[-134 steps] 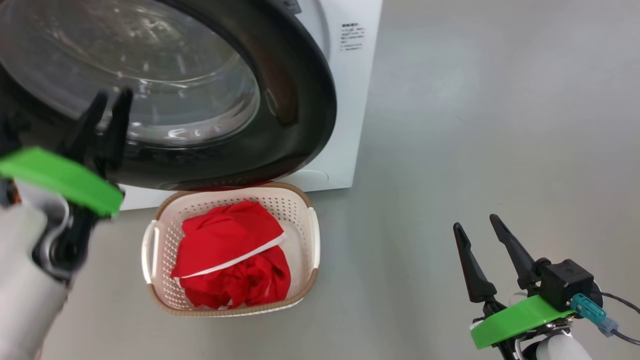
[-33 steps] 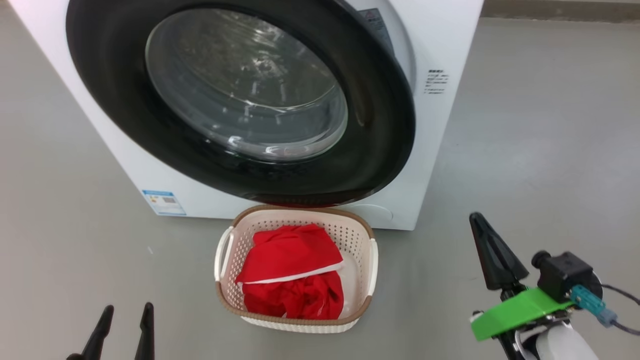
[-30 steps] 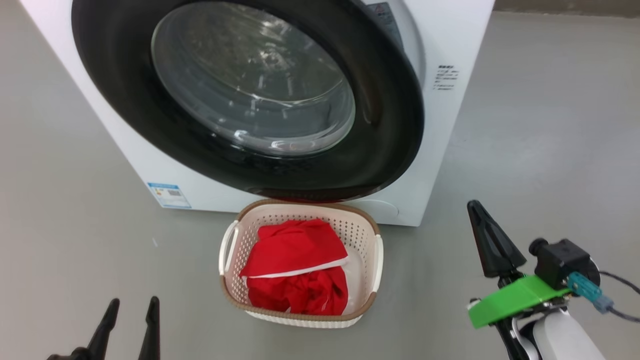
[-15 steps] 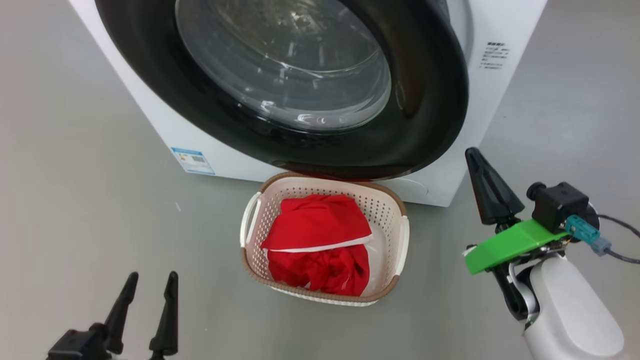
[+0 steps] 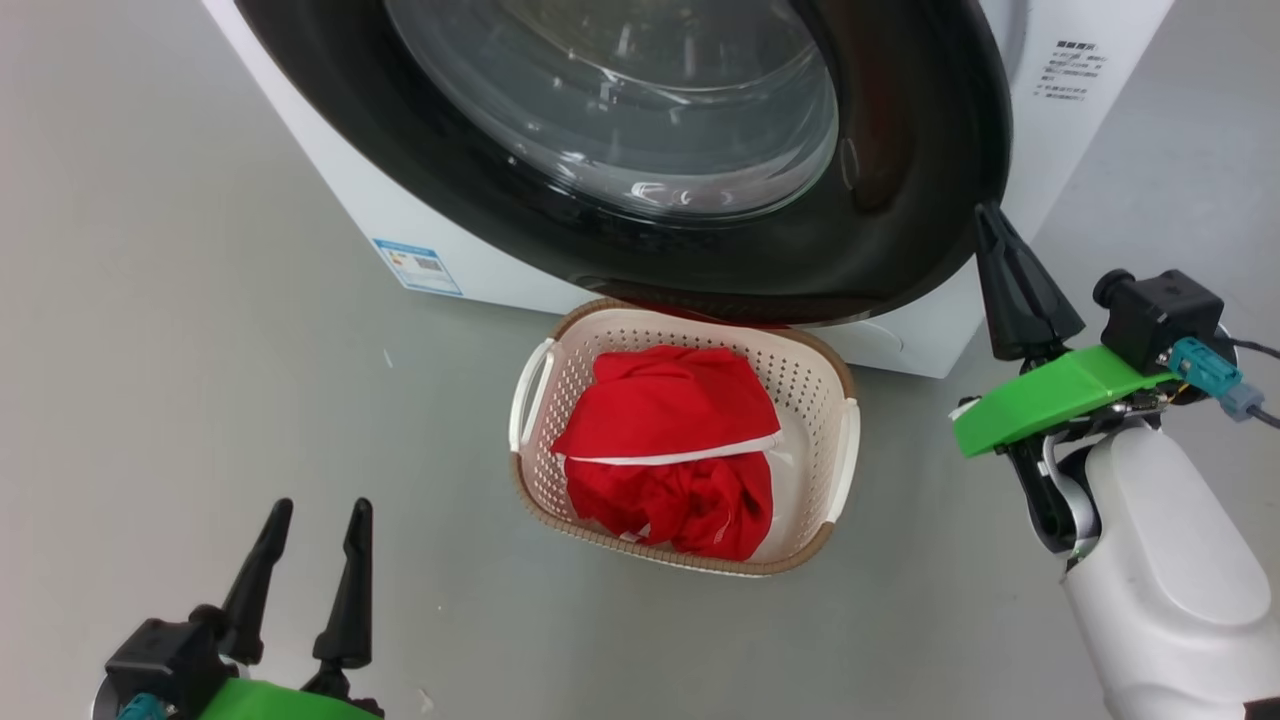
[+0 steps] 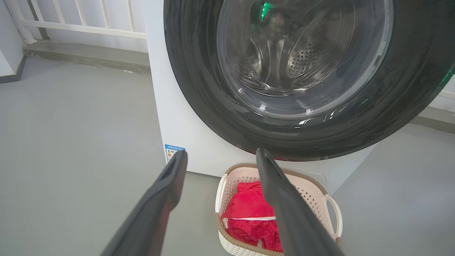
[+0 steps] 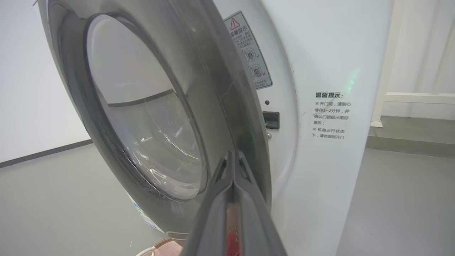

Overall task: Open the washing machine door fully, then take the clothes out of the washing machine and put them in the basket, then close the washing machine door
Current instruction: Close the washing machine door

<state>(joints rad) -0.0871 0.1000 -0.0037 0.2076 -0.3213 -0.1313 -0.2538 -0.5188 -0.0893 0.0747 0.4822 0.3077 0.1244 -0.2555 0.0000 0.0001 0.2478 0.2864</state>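
door: the washing machine door (image 5: 900,200) was seen swung nearly shut; in the right wrist view a gap to the washing machine (image 5: 1050,160) was left on the latch side
clothes: the red clothes (image 5: 670,420) were piled in the basket (image 5: 812,385), parked on the floor (image 5: 200,350) right under the door's lower rim
right gripper (image 5: 992,235): jaws pressed fully together, nothing held, tip found just beside the door's right rim
left gripper (image 5: 321,510): jaws spread wide, nothing held, kept low and well apart from the basket
step: final push to latch, probably
risk: that rim's glossy and curved, so a thin tip could be slid off sideways and the door left unlatched
risk: with a soft push the door could be bounced back open
risk: the basket could be clipped by a low arm swing
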